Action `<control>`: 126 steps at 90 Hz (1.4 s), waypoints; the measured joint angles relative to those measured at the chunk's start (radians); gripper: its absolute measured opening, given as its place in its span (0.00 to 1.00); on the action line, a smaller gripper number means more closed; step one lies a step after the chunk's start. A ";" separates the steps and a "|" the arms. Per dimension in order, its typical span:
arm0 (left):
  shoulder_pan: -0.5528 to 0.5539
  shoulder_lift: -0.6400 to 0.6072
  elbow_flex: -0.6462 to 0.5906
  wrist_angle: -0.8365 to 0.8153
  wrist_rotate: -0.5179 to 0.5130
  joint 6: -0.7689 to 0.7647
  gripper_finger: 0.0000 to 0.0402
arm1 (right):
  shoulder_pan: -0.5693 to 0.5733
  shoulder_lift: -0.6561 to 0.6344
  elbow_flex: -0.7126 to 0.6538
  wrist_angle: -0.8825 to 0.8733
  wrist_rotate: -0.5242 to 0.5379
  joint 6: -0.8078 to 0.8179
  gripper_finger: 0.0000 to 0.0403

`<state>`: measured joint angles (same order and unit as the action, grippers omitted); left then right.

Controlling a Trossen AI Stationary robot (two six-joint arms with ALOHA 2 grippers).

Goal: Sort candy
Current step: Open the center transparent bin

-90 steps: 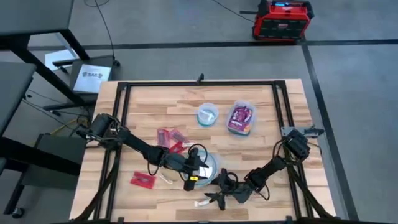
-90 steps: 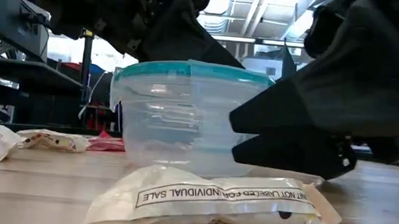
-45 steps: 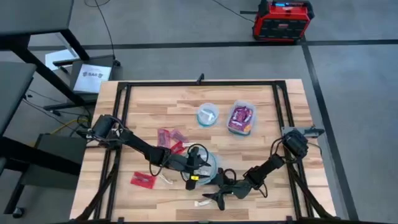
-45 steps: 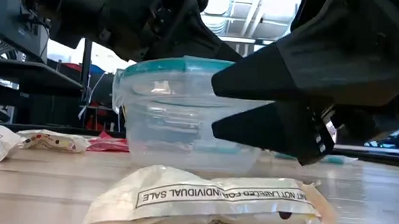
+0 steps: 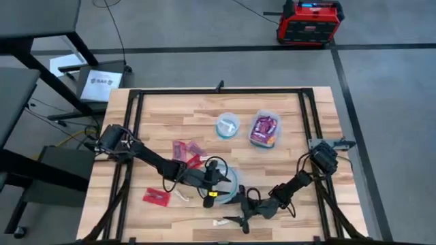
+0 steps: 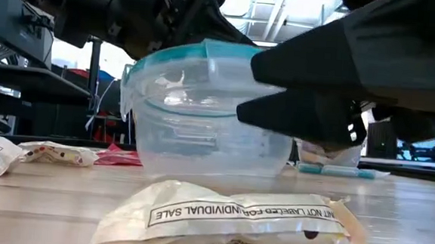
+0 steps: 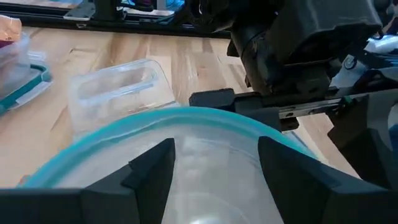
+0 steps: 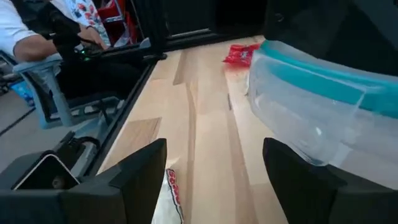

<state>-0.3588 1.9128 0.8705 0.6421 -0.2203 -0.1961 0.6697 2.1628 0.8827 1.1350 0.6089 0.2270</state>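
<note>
A clear round container with a teal rim point(image 5: 231, 184) point(image 6: 202, 129) stands tilted at the table's near middle. My left gripper point(image 5: 216, 180) reaches it from the left and is open over it. My right gripper point(image 5: 238, 219) point(image 6: 244, 86) hovers open just near-side of the container, above a white candy stick point(image 5: 221, 222) point(image 6: 234, 214) that lies flat on the table. One of its fingers is against the container's raised right side. More candy lies loose on the table: red packets point(image 5: 157, 197) point(image 5: 187, 151) and a white piece point(image 5: 182, 196). My left gripper is open over the top of the round container, not gripping its rim point(image 7: 186, 117). It comes slanting down from the left. Whether one finger is inside the wall cannot be told. The container sits tilted, its base point(image 6: 207, 174) down at the table.
At the far middle stand a round container point(image 5: 227, 126) holding white sticks and a rectangular one point(image 5: 264, 129) holding purple and orange candy. A clear lid point(image 7: 118, 87) lies beyond the tilted container. A black frame point(image 5: 218, 90) rims the table. A person point(image 8: 18, 31) sits past the left edge.
The round container has gone from upright to tilted, with its right side lifted at my right gripper, its rim now slanting while its base stays at the table. My right gripper has risen from just above the table to the height of the container's rim.
</note>
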 joint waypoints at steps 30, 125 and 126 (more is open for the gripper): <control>0.000 -0.001 -0.001 0.001 0.006 0.003 0.54 | 0.012 0.000 0.041 -0.036 0.044 -0.160 0.63; -0.019 -0.258 0.333 -0.921 -0.029 -0.026 0.55 | 0.111 -0.285 0.081 -0.469 0.309 -0.013 0.63; -0.021 -0.265 0.338 -0.950 -0.038 -0.034 0.55 | 0.109 -0.292 0.081 -0.492 0.307 0.014 0.63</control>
<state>-0.3798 1.6481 1.2083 -0.3082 -0.2581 -0.2299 0.7785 1.8704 0.9642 0.6428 0.9161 0.2411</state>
